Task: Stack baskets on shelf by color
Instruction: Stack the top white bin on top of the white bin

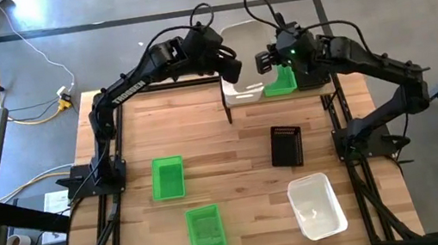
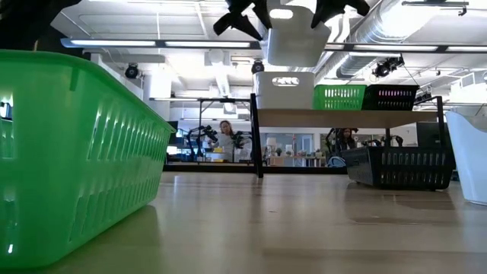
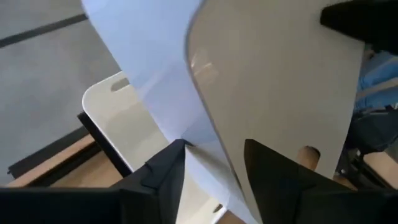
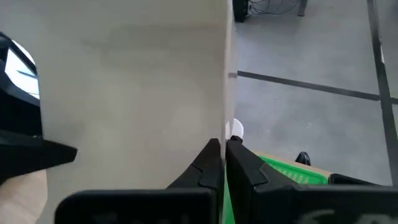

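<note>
My right gripper holds one white basket in the air, above a second white basket whose base sits on the shelf. My left gripper is at its left side and my right gripper at its right; only the right is shut on its wall, the left is opening. In the low view the raised white basket hangs over the shelf's white basket. A green basket and a black basket stand beside that one on the plank. My left gripper is letting go of the raised basket's side wall at its rim, one finger on each side of the wall. The basket is lifted clear, roughly upright. My right gripper pinches the opposite thin wall of the same basket between its two fingers, one on each face. The basket hangs clear of the shelf, over its white basket.
On the tabletop lie two green baskets, a black basket and a white basket. The nearest green basket fills the left of the low view. People stand in the room beyond the table.
</note>
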{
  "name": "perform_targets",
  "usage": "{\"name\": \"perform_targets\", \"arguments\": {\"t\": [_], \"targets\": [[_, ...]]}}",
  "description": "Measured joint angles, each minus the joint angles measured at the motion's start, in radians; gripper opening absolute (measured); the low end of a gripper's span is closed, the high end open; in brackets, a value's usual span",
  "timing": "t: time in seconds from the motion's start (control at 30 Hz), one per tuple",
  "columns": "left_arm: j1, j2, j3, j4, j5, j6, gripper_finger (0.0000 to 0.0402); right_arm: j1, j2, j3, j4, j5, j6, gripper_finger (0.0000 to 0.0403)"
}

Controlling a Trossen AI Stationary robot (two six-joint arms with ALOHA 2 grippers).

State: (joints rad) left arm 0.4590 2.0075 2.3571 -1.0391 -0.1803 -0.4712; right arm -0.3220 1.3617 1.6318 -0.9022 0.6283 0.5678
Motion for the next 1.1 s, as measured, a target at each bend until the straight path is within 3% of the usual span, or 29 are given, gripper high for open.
{"name": "perform_targets", "arguments": {"t": [0.63,0.93,1.1], "targets": [[-0.003,-0.034,0.000,-0.026,0.007,0.143,0.0168,-0.114,0.000,0.011,0.002,-0.047,0.019,0.0001],[-0.003,-0.049,0.000,-0.097,-0.030,0.298,0.0168,-0.185,0.000,0.012,0.001,-0.213,0.100,0.0000],[-0.001,-0.074,-0.001,-0.170,-0.084,0.352,0.0168,-0.196,0.001,0.054,-0.003,-0.218,0.106,0.0000]]}}
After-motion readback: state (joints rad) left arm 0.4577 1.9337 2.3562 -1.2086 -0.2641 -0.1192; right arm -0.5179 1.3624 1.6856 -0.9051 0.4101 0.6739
